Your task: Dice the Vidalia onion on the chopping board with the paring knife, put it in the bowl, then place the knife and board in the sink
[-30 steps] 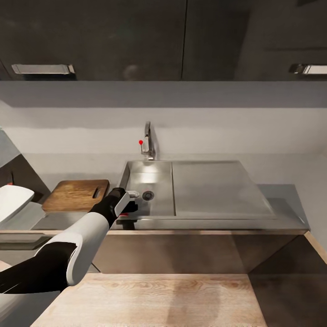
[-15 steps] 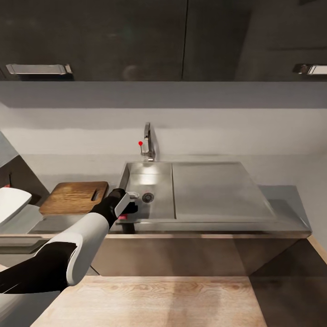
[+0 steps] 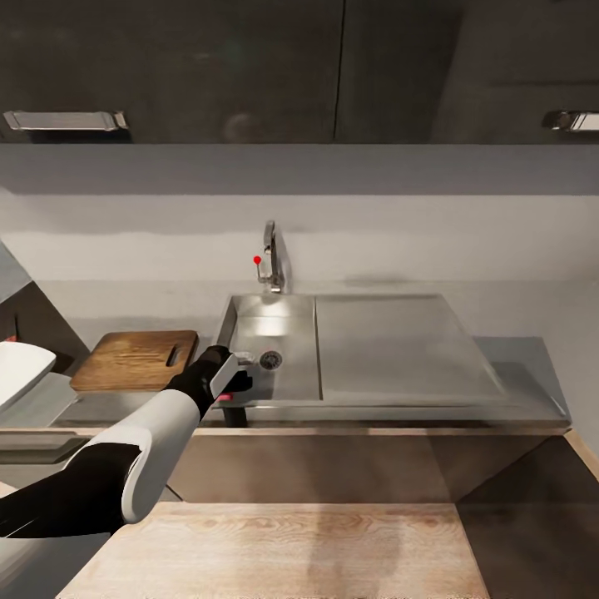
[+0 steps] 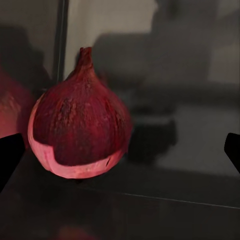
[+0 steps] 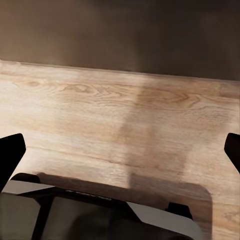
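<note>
1. The right gripper (image 5: 120,150) hangs low over the pale wood floor (image 5: 100,115), its two dark fingertips spread wide with nothing between them; part of the robot's own base (image 5: 100,215) shows below it.
2. The left gripper (image 3: 235,376) reaches over the front rim of the sink (image 3: 399,349), at the basin's near left corner. In the left wrist view its fingertips (image 4: 10,157) stand wide apart, and the Vidalia onion (image 4: 80,127) sits between them, nearer one side, not yet pinched.
3. The onion rests on the basin floor close to a wall, stem tip up, with dry reddish skin and a paler patch low down where the light falls on it. In the head view a small red patch shows just below the gripper.
4. It looks firm, round and light, with papery skin likely to slip or flake. The widest girth seems the best place to grip, pads on opposite sides, not the tapering neck.
5. Left of the sink lies the chopping board (image 3: 133,359) on the countertop (image 3: 532,366), and the bowl (image 3: 21,366) sits at the far left edge.
6. The tap (image 3: 271,259) stands behind the basin.
</note>
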Tool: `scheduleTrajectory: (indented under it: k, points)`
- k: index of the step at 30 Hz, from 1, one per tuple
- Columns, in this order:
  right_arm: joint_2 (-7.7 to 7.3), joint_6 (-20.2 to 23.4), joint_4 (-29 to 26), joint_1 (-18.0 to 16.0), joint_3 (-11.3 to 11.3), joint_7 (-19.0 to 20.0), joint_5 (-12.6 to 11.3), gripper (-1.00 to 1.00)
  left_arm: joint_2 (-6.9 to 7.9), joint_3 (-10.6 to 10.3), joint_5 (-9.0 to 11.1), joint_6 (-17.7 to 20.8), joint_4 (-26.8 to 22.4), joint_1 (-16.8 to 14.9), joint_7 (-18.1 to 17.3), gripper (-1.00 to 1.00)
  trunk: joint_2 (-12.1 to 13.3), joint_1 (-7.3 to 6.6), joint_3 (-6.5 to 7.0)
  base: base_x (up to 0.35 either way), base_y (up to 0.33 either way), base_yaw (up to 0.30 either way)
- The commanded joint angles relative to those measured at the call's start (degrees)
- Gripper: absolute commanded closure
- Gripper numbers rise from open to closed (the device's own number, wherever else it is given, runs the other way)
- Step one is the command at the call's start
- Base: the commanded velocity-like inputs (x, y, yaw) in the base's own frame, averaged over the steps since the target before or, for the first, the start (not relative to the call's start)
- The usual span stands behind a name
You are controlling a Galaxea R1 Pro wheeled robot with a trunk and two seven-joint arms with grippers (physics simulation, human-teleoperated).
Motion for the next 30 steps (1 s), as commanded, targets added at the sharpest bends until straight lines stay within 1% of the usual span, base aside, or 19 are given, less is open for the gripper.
scheduleTrajectory:
  k: [1, 16, 30]
  points:
    - [0.03, -0.1, -0.08, 0.01, -0.13, 0.1, 0.59, -1.0, 0.01, -0.07, 0.6, 0.18, -0.09, -0.02, 0.47, -1.0, -0.11, 0.03, -0.17, 0.0, 0.0, 0.0]
    - [0.03, -0.1, -0.08, 0.01, -0.13, 0.1, 0.59, -1.0, -0.01, -0.07, 0.58, 0.2, -0.32, -0.02, 0.56, -1.0, -0.11, 0.03, -1.23, 0.0, 0.0, 0.0]
    - [0.03, -0.1, -0.08, 0.01, -0.13, 0.1, 0.59, -1.0, 0.07, -0.07, 0.55, 0.18, -0.25, -0.02, 0.6, -1.0, -0.11, 0.03, -1.31, 0.0, 0.0, 0.0]
